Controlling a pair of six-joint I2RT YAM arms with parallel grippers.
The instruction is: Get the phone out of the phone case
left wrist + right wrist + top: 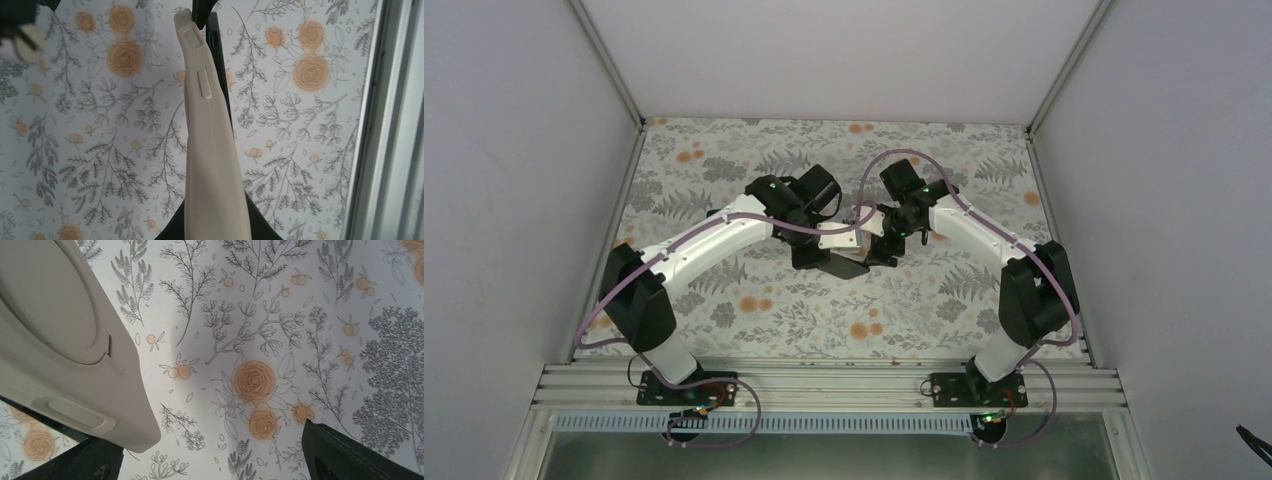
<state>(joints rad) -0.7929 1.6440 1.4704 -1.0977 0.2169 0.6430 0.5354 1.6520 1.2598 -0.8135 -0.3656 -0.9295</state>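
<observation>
A beige phone case (212,150) is held edge-on above the floral table, its side buttons facing the left wrist camera. A thin black strip along its right side is the phone (220,85). My left gripper (216,222) is shut on the case, with a black finger on each side of its near end. In the top view the case (839,238) hangs between the two arms at the table's middle. My right gripper (212,460) is open, its fingers (350,455) wide apart. A corner of the case (75,365) lies over its left finger.
The floral mat (754,300) covers the table. Aluminium rails (824,385) run along the near edge, also seen in the left wrist view (390,125). White walls enclose the left, right and back sides. Purple cables loop over both arms.
</observation>
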